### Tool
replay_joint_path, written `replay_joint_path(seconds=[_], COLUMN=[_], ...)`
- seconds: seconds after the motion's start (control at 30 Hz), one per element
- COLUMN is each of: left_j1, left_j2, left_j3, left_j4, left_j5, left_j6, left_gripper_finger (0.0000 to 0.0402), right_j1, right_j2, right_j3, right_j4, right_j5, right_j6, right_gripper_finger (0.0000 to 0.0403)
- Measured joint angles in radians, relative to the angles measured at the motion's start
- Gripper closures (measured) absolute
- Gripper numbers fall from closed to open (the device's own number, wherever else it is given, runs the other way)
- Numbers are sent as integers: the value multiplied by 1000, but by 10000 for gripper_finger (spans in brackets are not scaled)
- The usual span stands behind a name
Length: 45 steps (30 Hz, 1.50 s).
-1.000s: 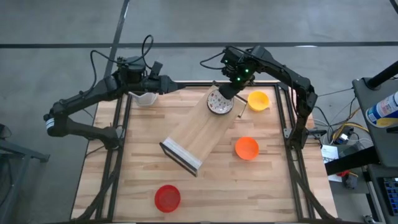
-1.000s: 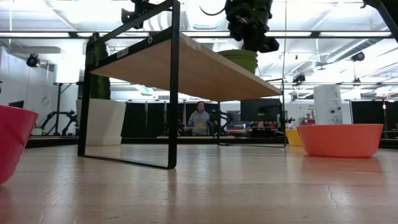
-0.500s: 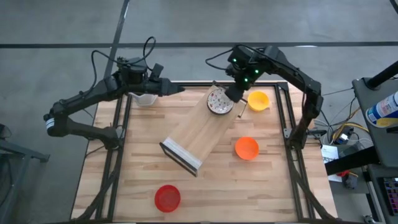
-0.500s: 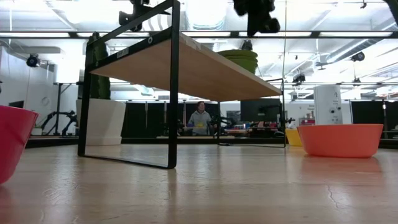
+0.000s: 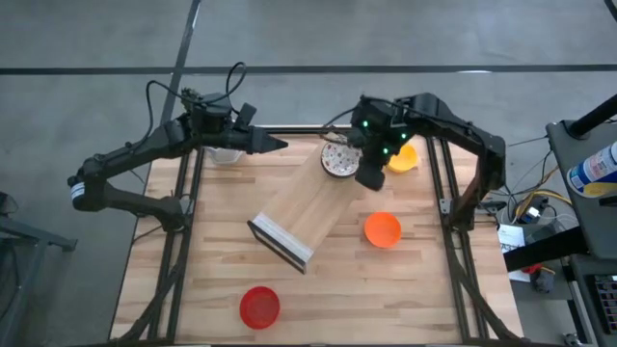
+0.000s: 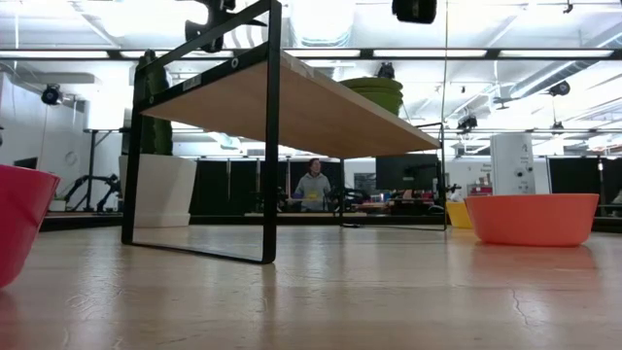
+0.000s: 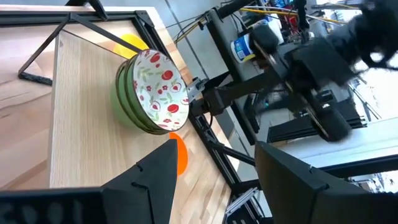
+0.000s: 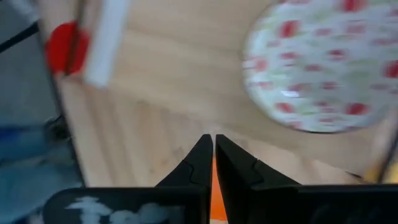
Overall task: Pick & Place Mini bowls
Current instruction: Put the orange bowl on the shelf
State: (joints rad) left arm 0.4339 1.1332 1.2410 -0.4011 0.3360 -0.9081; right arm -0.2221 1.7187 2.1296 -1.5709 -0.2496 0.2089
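A stack of green-sided bowls with white, red-speckled insides (image 5: pixel 337 157) (image 7: pixel 153 91) (image 8: pixel 323 68) sits on the far end of a tilted wooden riser (image 5: pixel 299 212); the low view shows this stack (image 6: pixel 374 92) on the riser's top. The yellow bowl (image 5: pixel 401 156), orange bowl (image 5: pixel 383 229) (image 6: pixel 533 219) and red bowl (image 5: pixel 259 306) (image 6: pixel 17 228) each stand alone on the table. My right gripper (image 5: pixel 371 175) (image 8: pixel 213 155) is shut and hovers just right of the stack, above the riser's edge. My left gripper (image 5: pixel 278 145) (image 7: pixel 214 149) is open and points at the stack from the left.
A white pot (image 5: pixel 224 153) with a green cactus (image 6: pixel 155 126) stands at the far left corner under my left arm. Black frame rails (image 5: pixel 183 222) run along the table's sides. Bare wood lies between the riser and the red bowl. A person (image 6: pixel 313 187) stands far behind.
My right gripper has risen from over the bowl stack, going out of the low view's top, and has moved toward the near right, off the stack. My left gripper has dipped slightly. The bowls have stayed in place.
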Motion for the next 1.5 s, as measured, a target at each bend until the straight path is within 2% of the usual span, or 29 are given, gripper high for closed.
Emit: replay_joint_path(seconds=[0.07,0.23,0.5,0.63,0.8,1.0,1.1,1.33,1.5], left_j1=[0,-1,-2,-3,-3,-3,-4,-5,-6], left_j2=[0,0,0,0,-2,-12,-18,-25,-25], left_j3=[0,0,0,0,0,0,0,0,0], left_j4=[0,0,1,7,6,5,5,4,1], left_j5=[0,4,7,8,26,42,42,42,42], left_j6=[0,1,15,17,22,20,20,24,27], left_gripper_finger=[197,197,197,197,197,197,197,197,197], right_j1=[42,161,315,373,444,520,548,579,592], right_j2=[0,0,0,0,-13,-81,-152,-342,-392], right_j3=[0,-6,-100,-180,-278,-416,-496,-721,-860], right_j4=[0,1,-1,-1,0,7,64,222,309], right_j5=[-32,-37,-24,-15,3,131,201,212,276], right_j6=[-6,5,119,125,111,136,182,346,346], right_gripper_finger=[385,372,285,263,271,298,312,331,327])
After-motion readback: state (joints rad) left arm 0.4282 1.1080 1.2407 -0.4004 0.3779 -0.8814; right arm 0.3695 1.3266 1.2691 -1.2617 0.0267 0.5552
